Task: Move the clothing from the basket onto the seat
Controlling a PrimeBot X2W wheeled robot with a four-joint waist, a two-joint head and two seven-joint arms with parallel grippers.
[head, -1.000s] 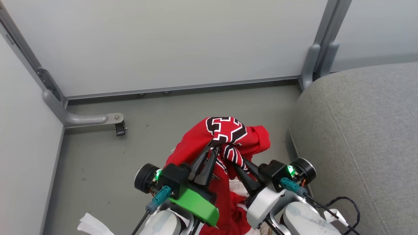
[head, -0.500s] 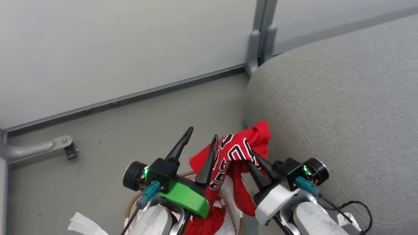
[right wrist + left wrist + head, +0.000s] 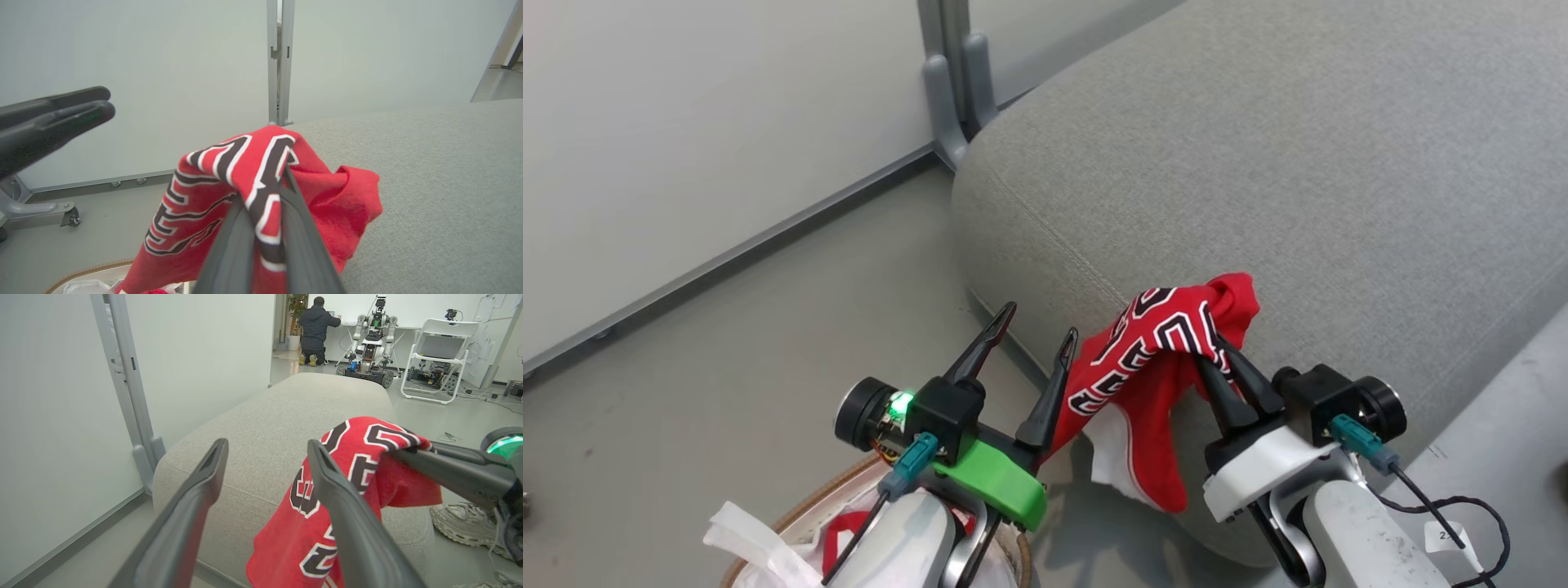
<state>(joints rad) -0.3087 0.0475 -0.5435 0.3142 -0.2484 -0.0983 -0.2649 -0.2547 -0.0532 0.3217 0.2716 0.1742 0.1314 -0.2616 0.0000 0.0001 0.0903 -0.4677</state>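
Observation:
The clothing in hand is a red jersey [image 3: 1152, 343] with black-and-white lettering, and my right gripper [image 3: 1215, 347] is shut on its bunched top. It hangs in the air against the front edge of the grey seat [image 3: 1258, 163]. My left gripper [image 3: 1041, 322] stands open just left of the jersey, nothing between its fingers; the cloth brushes the outer side of its right finger [image 3: 339, 514]. The right wrist view shows the jersey [image 3: 229, 171] pinched between my right gripper's fingers [image 3: 298, 237]. The basket's brown rim [image 3: 792, 514] sits below my left arm, with a bit of red clothing [image 3: 841, 531] inside.
A pale partition wall with a grey post [image 3: 947, 82] stands behind the seat's left corner. Its caster foot [image 3: 69, 218] rests on the grey floor. A shoe [image 3: 461, 526] is beside the seat's right side. Far back are a kneeling person [image 3: 316, 326], another robot [image 3: 369, 339] and a white chair [image 3: 439, 355].
My left gripper has opened and let go of the jersey, which now hangs from the right gripper alone. The camera has swung right, bringing the seat in, and the jersey has come up against its edge.

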